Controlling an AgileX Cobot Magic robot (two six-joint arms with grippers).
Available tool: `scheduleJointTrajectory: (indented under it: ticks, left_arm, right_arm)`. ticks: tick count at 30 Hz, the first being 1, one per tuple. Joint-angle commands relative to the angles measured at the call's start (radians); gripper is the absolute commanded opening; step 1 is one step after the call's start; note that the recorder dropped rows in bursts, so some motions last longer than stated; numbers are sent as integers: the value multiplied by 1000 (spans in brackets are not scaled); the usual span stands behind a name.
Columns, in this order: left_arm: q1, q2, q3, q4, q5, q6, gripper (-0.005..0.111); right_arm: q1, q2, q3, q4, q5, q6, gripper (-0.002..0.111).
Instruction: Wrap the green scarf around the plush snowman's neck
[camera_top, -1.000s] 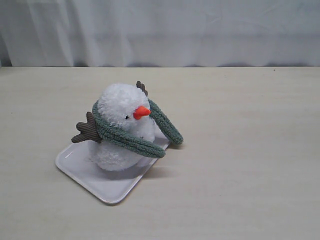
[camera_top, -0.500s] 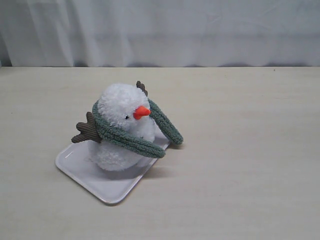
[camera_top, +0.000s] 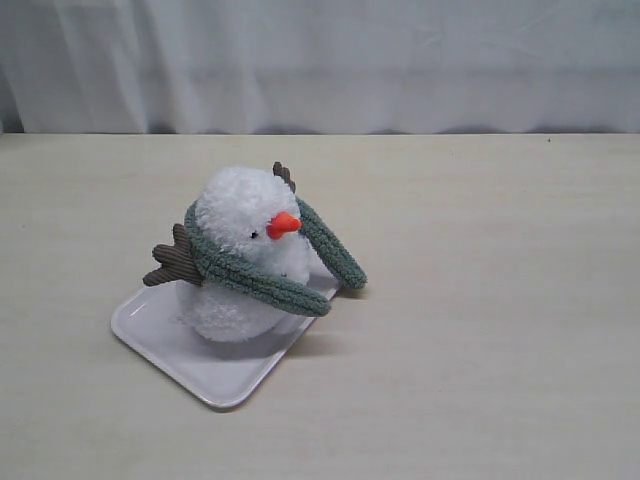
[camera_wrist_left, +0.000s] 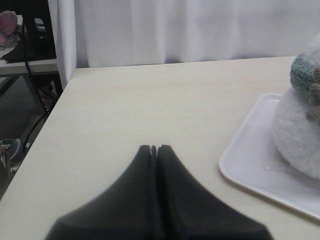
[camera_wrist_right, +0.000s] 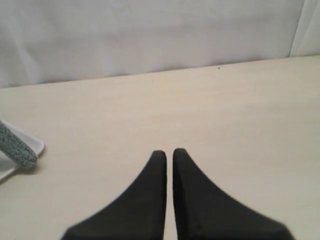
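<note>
Black and matte, the left gripper (camera_wrist_left: 154, 148) has its jaws pressed together with nothing between them. It hangs over the pale wooden table (camera_wrist_left: 125, 110), with the white tray (camera_wrist_left: 250, 155) near it. The right gripper (camera_wrist_right: 169, 152) is likewise closed and empty, and one end of the green scarf (camera_wrist_right: 17, 147) lies well apart from it. Neither claw shows in the exterior view.

In that view the plush snowman (camera_top: 238, 205) sits on the tray, a little toward 8 o'clock of the table's middle, its nose aimed at about 4 o'clock. The scarf loops its neck. One tail crosses the chest toward 5 o'clock, and the other drops at 4 o'clock over the tray edge onto the table. I judge the wrap to be done.

Both things should be light, soft and squashy. The scarf would flop and cling by its fuzz, so it is best pinched near a rounded tail end. The snowman might tip or slide on the slick tray.

Open room runs from 12 round to 6 o'clock. The curtain (camera_top: 400, 60) bounds the 12 o'clock side, and the left wrist view shows a table edge close by.
</note>
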Motion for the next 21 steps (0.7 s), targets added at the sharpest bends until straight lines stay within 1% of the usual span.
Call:
scheduleJointTrajectory:
  ticks: [1, 4, 8, 21]
  left_arm:
    - [-3, -2, 3, -4, -15, 1, 0]
    - [-3, -2, 3, -4, -15, 1, 0]
    - [-3, -2, 3, -2, -15, 1, 0]
    - [-3, -2, 3, -2, -15, 1, 0]
  right_arm:
    - [-3, -4, 3, -5, 28, -4, 4]
    - [-3, -4, 3, -5, 29, -28, 4]
    - [-3, -4, 3, -5, 29, -131, 4]
    - [-3, -4, 3, -28, 29, -113, 4]
